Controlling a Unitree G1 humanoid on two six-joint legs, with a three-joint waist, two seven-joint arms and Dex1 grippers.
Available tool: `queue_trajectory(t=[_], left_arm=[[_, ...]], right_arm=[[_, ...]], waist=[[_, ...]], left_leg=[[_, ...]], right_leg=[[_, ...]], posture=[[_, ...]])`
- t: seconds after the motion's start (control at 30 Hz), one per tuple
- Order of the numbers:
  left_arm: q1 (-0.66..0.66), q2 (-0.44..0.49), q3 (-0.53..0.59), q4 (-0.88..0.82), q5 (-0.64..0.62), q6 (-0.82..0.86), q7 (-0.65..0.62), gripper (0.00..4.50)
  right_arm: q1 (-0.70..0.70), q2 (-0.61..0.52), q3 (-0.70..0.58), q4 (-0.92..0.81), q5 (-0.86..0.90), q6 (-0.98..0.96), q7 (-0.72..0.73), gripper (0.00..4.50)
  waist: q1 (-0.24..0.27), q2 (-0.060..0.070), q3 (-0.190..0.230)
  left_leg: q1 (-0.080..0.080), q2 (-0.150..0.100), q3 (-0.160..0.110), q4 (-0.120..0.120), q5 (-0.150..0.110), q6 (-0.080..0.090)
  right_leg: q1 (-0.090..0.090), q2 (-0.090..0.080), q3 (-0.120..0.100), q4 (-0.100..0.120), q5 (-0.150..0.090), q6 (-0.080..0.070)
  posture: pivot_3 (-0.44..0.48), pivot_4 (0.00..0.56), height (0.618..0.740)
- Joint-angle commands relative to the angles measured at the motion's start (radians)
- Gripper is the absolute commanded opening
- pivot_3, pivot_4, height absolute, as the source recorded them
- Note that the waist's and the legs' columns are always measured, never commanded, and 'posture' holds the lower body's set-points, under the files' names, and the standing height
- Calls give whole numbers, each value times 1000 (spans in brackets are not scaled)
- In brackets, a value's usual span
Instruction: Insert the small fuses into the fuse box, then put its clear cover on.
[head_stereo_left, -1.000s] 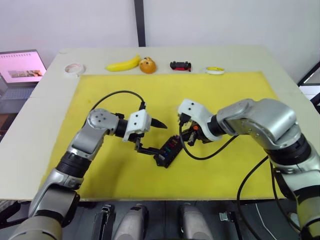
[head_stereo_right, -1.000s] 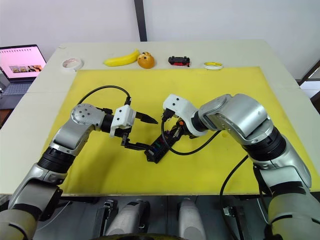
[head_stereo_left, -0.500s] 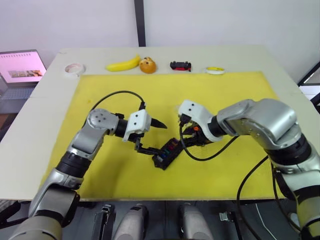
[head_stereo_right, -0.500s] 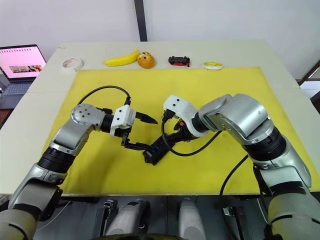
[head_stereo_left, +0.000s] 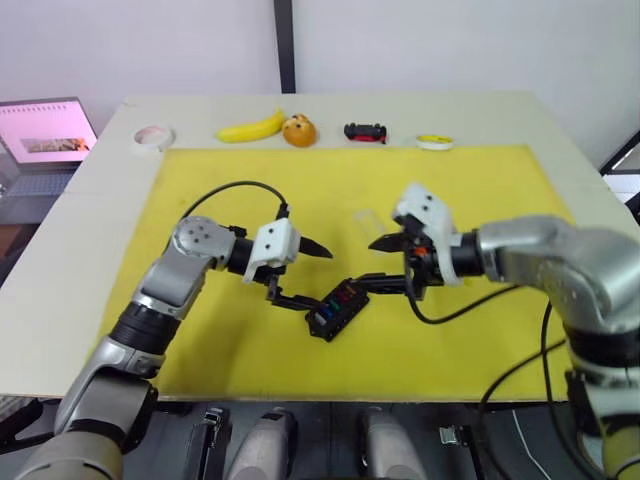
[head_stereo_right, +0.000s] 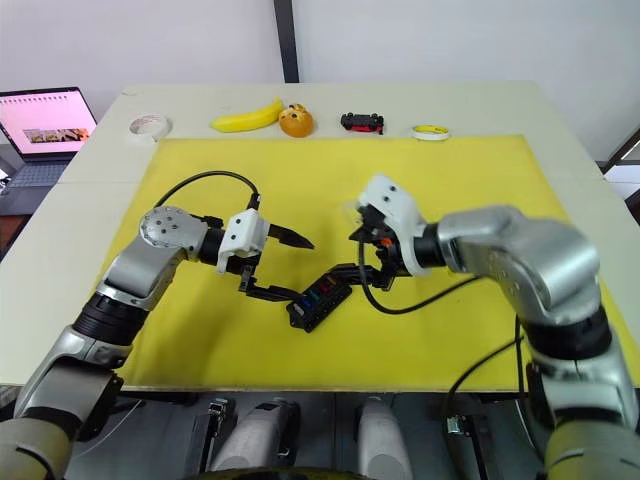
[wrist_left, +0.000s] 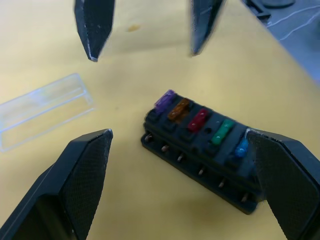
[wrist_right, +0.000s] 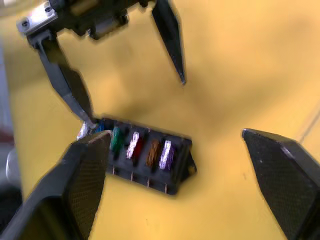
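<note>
Right hand (head_stereo_right: 358, 254) now by fuse box (head_stereo_right: 318, 298), spread empty; left hand (head_stereo_right: 285, 266) likewise; sixth fuse indistinct.

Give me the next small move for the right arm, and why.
Probably close the right gripper and bring it down on the fuses in the box to press them in. The fuse box already shows purple, orange, red, green and blue fuses in their slots, the cover lies flat on the yellow mat beside the box, and the right jaws are open and empty.
</note>
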Motion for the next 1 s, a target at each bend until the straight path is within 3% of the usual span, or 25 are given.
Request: queue_trajectory(t=[0.03, 0.17, 0.43, 1.0], left_arm=[[0, 17, 24, -56, -40, 15, -19, 4500], [0, 28, 25, -64, -49, 33, -31, 4500], [-3, 47, 14, -46, -16, 22, -24, 4500], [-12, 33, 5, -18, 19, -6, -20, 4500]], right_arm=[[120, 72, -39, -106, -47, -182, -69, 2140], [238, 147, 10, -117, -136, -306, -159, 24], [293, 193, 68, -128, -173, -341, -226, 24], [283, 183, 108, -120, -173, -296, -242, 24]], waist=[[-4, 0, 0], [-5, 0, 0], [-3, 0, 0], [-3, 0, 0]], left_leg=[[0, 0, 1, 0, 0, 0], [0, 1, 1, 0, 0, 0], [0, 1, 1, 0, 0, 0], [0, 1, 1, 0, 0, 0]], right_leg=[[-1, 0, 0, 0, 0, 0], [-1, 1, 1, 1, 0, 0], [-1, 1, 1, 1, 0, 0], [-1, 1, 1, 1, 0, 0]], posture=[[0, 150, 740], [0, 150, 740], [0, 150, 740], [0, 150, 740]])
